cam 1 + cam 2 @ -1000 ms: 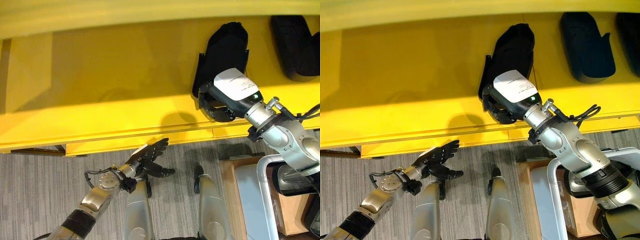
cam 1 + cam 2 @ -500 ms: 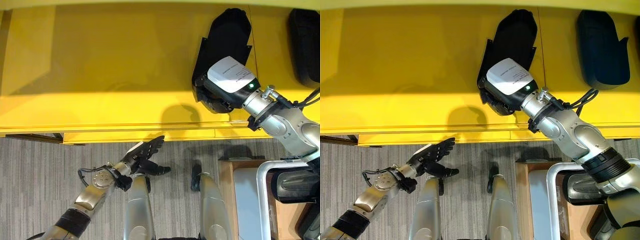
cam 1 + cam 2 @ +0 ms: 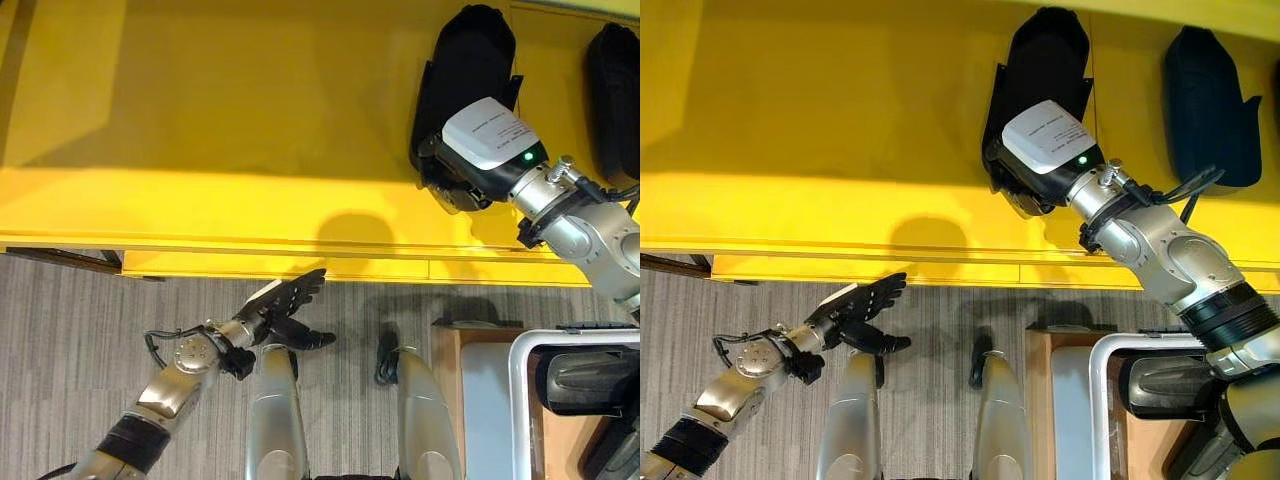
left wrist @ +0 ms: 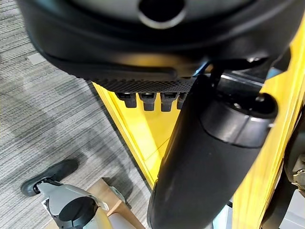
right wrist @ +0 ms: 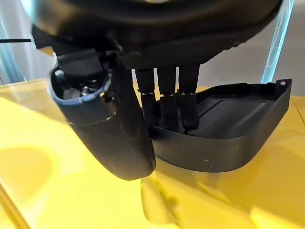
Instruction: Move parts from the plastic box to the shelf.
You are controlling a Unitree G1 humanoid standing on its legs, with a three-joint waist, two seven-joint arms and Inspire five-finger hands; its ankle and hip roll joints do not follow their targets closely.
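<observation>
A black moulded part point(image 3: 465, 60) lies on the yellow shelf point(image 3: 200, 130), towards its right. My right hand point(image 3: 485, 145) is at the part's near end. In the right wrist view its fingers point(image 5: 167, 109) rest inside the part point(image 5: 238, 129) and the thumb point(image 5: 119, 138) crosses the rim's outer wall, pinching it. My left hand point(image 3: 285, 300) hovers open over the floor, just in front of the shelf's edge, with straight fingers point(image 4: 147, 100) holding nothing. The white-rimmed plastic box point(image 3: 520, 400) stands at the lower right with a dark part point(image 3: 590, 380) in it.
A second black part point(image 3: 1200, 105) lies on the shelf to the right of the held one. The box sits on a wooden stand point(image 3: 450, 380). The shelf's left and middle are bare yellow surface. Grey carpet point(image 3: 60, 350) lies below the shelf.
The camera has shifted, so the shelf takes up more of the picture. My right hand stays at the near end of the black part. The left hand has barely moved.
</observation>
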